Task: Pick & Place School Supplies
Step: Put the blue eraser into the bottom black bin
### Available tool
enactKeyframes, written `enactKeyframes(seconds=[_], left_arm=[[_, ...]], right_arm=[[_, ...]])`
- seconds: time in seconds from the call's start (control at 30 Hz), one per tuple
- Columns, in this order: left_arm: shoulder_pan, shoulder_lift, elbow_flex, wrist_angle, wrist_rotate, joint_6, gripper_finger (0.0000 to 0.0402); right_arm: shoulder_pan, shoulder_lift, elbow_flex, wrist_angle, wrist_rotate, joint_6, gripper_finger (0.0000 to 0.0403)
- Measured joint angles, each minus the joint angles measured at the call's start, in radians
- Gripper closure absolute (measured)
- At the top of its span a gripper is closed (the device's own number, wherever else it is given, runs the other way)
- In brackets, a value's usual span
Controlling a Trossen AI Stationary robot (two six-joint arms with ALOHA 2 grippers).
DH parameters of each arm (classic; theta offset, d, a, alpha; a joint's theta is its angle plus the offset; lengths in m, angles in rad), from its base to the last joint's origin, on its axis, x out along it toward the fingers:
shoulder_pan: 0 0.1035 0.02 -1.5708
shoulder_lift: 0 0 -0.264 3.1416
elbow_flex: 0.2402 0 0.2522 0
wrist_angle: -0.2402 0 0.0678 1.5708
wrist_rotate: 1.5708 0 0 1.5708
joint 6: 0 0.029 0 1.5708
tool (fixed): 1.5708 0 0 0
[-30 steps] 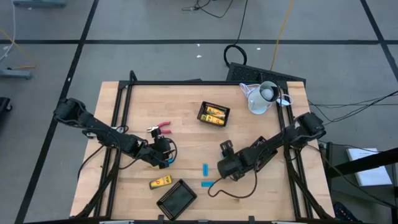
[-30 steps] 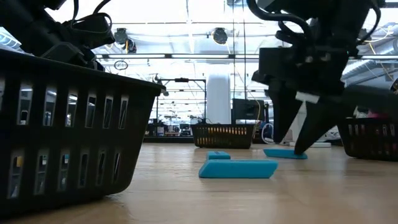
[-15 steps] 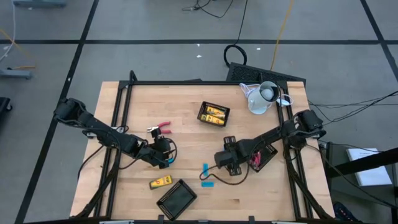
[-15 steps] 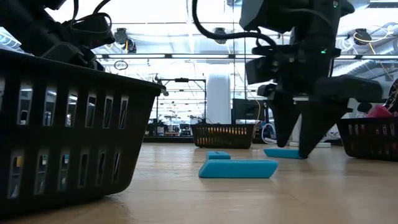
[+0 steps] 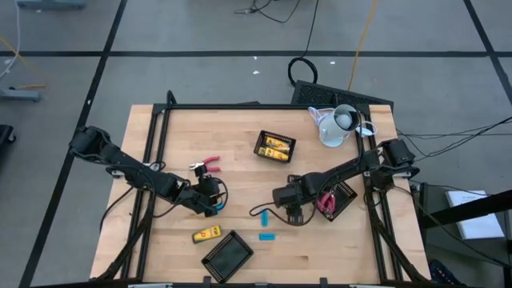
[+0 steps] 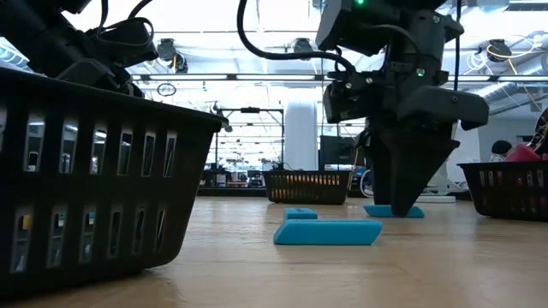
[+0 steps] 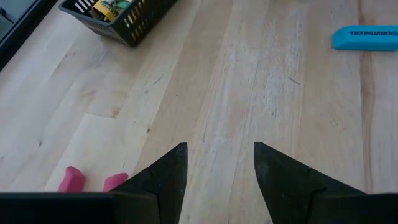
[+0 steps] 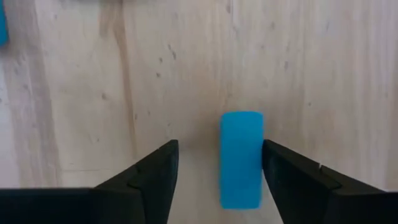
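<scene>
The right end effector (image 5: 282, 199) is lowered over the middle of the tabletop (image 5: 240, 144), fingers spread wide and holding nothing. A blue piece (image 8: 241, 159) lies flat on the wood between them. In the right wrist view its long axis runs forward along the line of the fingers, across the closing direction, so the jaws would shut on its narrow width. It sits off-centre, right up against the right-hand finger. From the low view the fingertips appear down at or near the wood beside this piece (image 6: 393, 210); actual contact cannot be confirmed.

A second blue piece (image 5: 266, 237) lies nearer the front edge, well apart from the first. A yellow-and-black block (image 5: 206, 234) rests just beside the empty black mesh tray (image 5: 228, 254) at the front. Red-handled pliers (image 5: 210, 164) lie left of centre. A further tray (image 5: 275, 147) towards the back holds yellow-and-black blocks, and a tray (image 5: 342, 197) at the right edge holds red-handled items. A white jug (image 5: 336, 126) stands at the back right.

The left end effector (image 5: 210, 200) hovers left of centre, partly open and empty, near the pliers.

Judgement: the right arm is the nearer and correctly aligned; a slight sideways correction would centre the piece before closing.
</scene>
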Motion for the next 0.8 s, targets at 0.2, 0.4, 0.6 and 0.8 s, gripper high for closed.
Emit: enactKeyframes(seconds=[0.2,0.4,0.6,0.8], left_arm=[[0.000,0.000,0.000,0.001,0.000,0.000,0.0213],[0.000,0.000,0.000,0.001,0.000,0.000,0.0213],[0.000,0.000,0.000,0.001,0.000,0.000,0.0213],[0.000,0.000,0.000,0.002,0.000,0.000,0.0213]], right_arm=[[0.004,-0.004,-0.034,0.047,0.017,0.006,0.0221],[0.036,-0.004,-0.037,0.046,0.101,-0.012,0.0355],[0.073,-0.003,-0.035,0.060,0.183,-0.021,0.0368],[0.102,0.000,0.037,0.089,0.189,-0.054,0.0368]])
